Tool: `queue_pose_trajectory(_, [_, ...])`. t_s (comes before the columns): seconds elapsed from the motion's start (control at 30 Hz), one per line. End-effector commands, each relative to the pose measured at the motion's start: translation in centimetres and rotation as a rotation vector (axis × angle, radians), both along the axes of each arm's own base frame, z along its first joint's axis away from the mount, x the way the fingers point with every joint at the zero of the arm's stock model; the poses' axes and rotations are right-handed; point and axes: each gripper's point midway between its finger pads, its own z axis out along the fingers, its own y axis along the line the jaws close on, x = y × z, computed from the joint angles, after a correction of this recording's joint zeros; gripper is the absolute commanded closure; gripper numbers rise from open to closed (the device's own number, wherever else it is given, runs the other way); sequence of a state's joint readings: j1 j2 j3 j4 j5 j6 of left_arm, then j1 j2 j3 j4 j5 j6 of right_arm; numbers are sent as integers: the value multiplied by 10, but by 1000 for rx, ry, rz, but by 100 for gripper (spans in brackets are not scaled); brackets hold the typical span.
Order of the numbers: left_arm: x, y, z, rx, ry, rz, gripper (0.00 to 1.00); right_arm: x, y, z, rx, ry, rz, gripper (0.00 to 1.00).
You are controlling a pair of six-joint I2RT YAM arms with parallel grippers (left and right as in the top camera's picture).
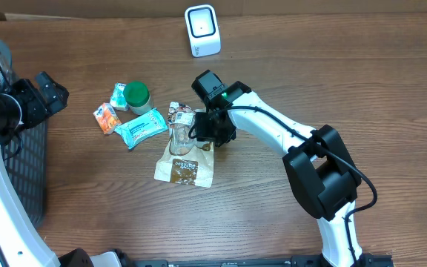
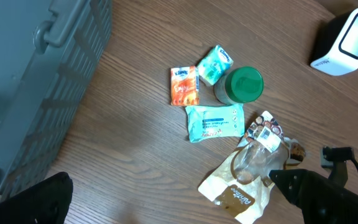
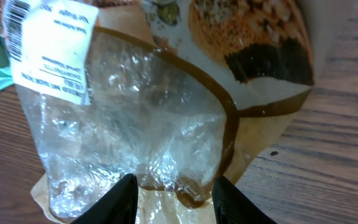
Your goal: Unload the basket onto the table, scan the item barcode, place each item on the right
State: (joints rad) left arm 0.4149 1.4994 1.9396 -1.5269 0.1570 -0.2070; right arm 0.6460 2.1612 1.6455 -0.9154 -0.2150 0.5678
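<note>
The item is a tan snack bag with a clear window [image 1: 184,159], lying flat on the table among other goods. A white barcode label [image 3: 48,43] sits on its upper end. My right gripper [image 1: 212,130] hovers low over the bag's upper right part. In the right wrist view my right gripper [image 3: 174,199] is open, its fingers apart over the crinkled window [image 3: 166,93], gripping nothing. The white scanner [image 1: 202,30] stands at the table's far edge. My left gripper [image 1: 50,93] stays open at the far left, away from the bag [image 2: 244,180].
A green-lidded jar [image 1: 136,95], a teal wipes pack [image 1: 141,127], an orange packet [image 1: 107,117] and a mint packet [image 1: 118,95] lie left of the bag. A grey basket [image 2: 36,81] stands at the table's left edge. The scanner [image 2: 347,40] faces forward.
</note>
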Motion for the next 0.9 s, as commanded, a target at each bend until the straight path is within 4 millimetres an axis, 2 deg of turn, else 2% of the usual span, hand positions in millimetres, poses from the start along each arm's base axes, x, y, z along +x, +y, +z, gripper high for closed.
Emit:
queue_pose_trajectory(0.0, [-3, 1, 6, 7, -21, 14, 0, 5, -3, 3, 10, 1, -24, 60])
queue_pose_trajectory(0.17, [-3, 1, 6, 7, -21, 14, 0, 8, -26, 3, 29, 69, -47, 57])
queue_pose_trajectory(0.33, [-3, 1, 6, 7, -20, 14, 0, 3, -27, -2, 178, 104, 62, 46])
queue_pose_trajectory(0.53, [-3, 1, 6, 7, -21, 14, 0, -14, -8, -26, 445, 93, 155, 43])
queue_pose_trajectory(0.57, [-3, 1, 6, 7, -21, 14, 0, -15, -6, -28, 468, 82, 162, 40])
queue_pose_trajectory(0.7, [-3, 1, 6, 7, -21, 14, 1, -20, 1, -46, 486, 53, 125, 35])
queue_pose_trajectory(0.87, [-3, 1, 6, 7, -21, 14, 0, -19, 11, -58, 503, 16, 42, 40])
